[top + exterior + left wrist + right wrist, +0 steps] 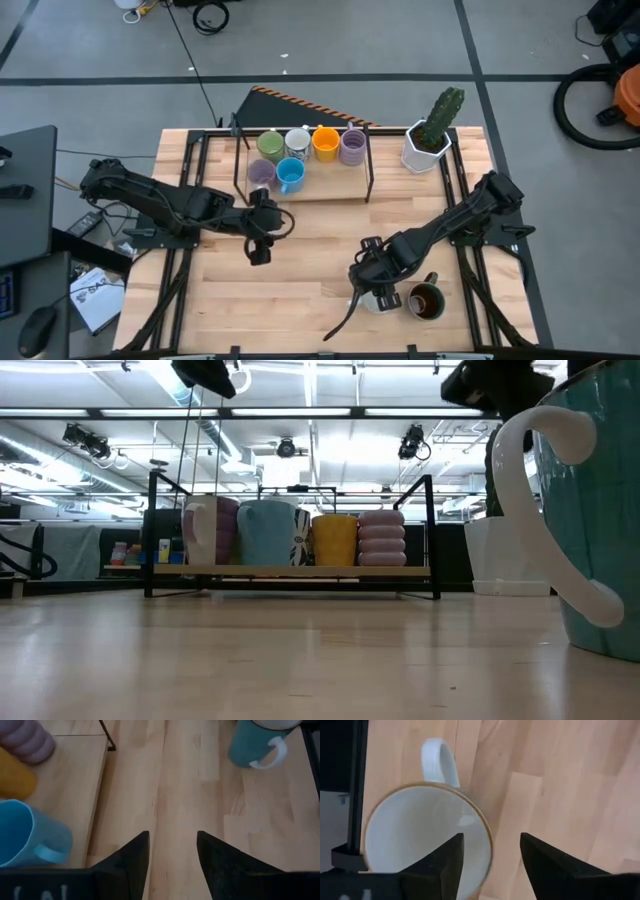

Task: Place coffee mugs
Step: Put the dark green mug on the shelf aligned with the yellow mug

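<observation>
A teal mug with a white inside and a white handle (440, 762) stands upright near the table's front right (386, 298), large at the right of the low view (600, 510). My right gripper (490, 855) hangs open over it, pointing down, one finger above the mug's hollow and one outside its rim. A dark green mug with a brown inside (426, 301) stands upright just to its right. My left gripper (172, 862) is open with nothing between its fingers, above bare table in front of the rack (258, 245). The blue mug (25, 837) stands on the rack's board.
A low black-framed rack (368, 180) at the far middle holds green (270, 146), white (297, 141), orange (325, 143), two lavender (352, 147) and blue (290, 176) mugs. A white faceted pot with a cactus (428, 140) stands at the far right. Bare wood lies between both arms.
</observation>
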Available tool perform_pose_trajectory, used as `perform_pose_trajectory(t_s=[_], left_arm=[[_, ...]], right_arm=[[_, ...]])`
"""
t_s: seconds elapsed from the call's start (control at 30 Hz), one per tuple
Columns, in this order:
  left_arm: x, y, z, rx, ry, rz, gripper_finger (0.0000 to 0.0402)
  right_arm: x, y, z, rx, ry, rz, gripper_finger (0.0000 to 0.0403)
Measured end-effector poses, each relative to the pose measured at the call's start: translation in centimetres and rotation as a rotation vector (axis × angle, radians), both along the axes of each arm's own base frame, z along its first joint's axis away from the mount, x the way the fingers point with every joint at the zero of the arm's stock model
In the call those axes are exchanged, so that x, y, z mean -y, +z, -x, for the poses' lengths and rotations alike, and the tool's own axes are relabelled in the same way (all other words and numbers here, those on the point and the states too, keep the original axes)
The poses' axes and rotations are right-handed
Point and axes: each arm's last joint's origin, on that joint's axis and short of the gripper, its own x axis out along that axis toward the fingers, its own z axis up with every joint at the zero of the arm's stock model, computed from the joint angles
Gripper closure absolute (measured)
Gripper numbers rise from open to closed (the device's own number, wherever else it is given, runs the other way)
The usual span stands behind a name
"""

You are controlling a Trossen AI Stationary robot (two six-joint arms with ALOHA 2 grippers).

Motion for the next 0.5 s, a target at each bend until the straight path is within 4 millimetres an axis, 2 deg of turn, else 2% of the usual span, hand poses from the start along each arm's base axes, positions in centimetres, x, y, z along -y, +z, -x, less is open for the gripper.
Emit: perform_pose_trajectory(t_s=[0.23, 0.5], left_arm=[[0.5, -0.1, 0.2, -0.006, -0.014, -0.006, 0.0230], [0.4, -0.1, 0.2, -0.003, 0.014, -0.042, 0.0230]], right_arm=[[-0.3, -2.1, -0.7, -0.078, 0.043, 0.012, 0.0244], [0.4, -2.0, -1.0, -0.017, 0.257, 0.105, 0.0350]])
